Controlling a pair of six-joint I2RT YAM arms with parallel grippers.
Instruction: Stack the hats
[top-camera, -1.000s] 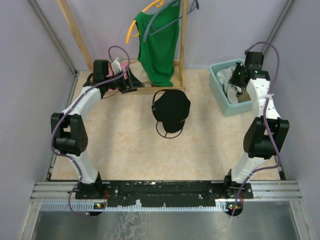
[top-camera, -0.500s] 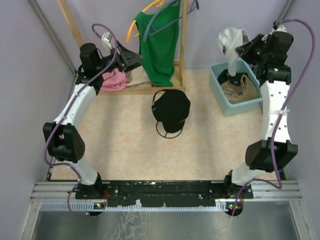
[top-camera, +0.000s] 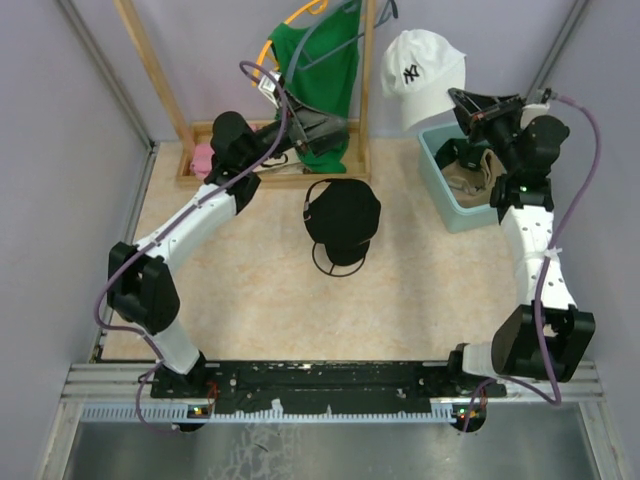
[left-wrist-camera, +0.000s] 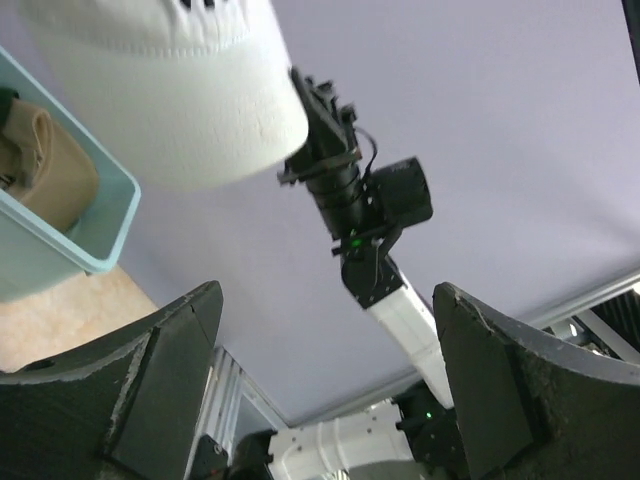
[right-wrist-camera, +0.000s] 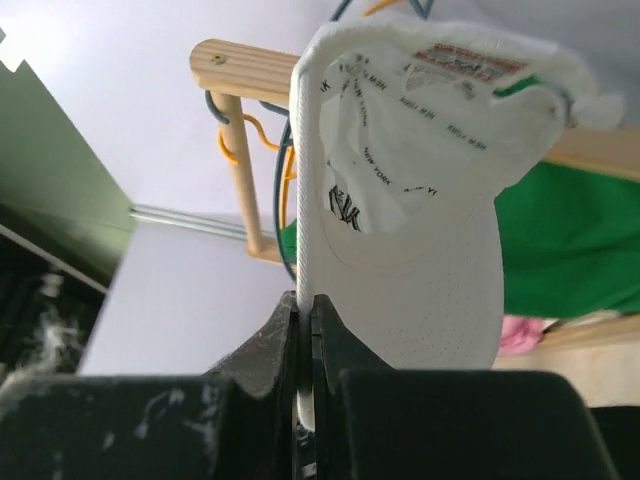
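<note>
**White cap aloft, black cap waiting below**

The white cap (top-camera: 425, 72) hangs in the air right of centre near the back, between the rack and the teal bin (top-camera: 437, 195). It is pinched by its edge between the right fingers (right-wrist-camera: 268, 345), which are clamped tight on the fabric. From the wrist camera its open underside faces back toward the arm, the crown standing up and away from the fingers.

The black cap (top-camera: 343, 212) lies at the centre of the counter (top-camera: 250, 290), brim pointing to 6 o'clock. I can't tell whether a second cap sits beneath it. From the white cap, that pile lies at about 7 o'clock and lower down, so to my eye the coming move is a swing inward and a descent by the right arm, turning the crown up and bringing the brim round to match.

A tan cap (top-camera: 483, 172) rests in the bin, not yet stacked.

The left fingers (left-wrist-camera: 170, 360) are spread wide with nothing between them, raised near the green shirt (top-camera: 318, 60) at roughly 12 o'clock from the black cap. They are nearer the pile but carry nothing.
</note>
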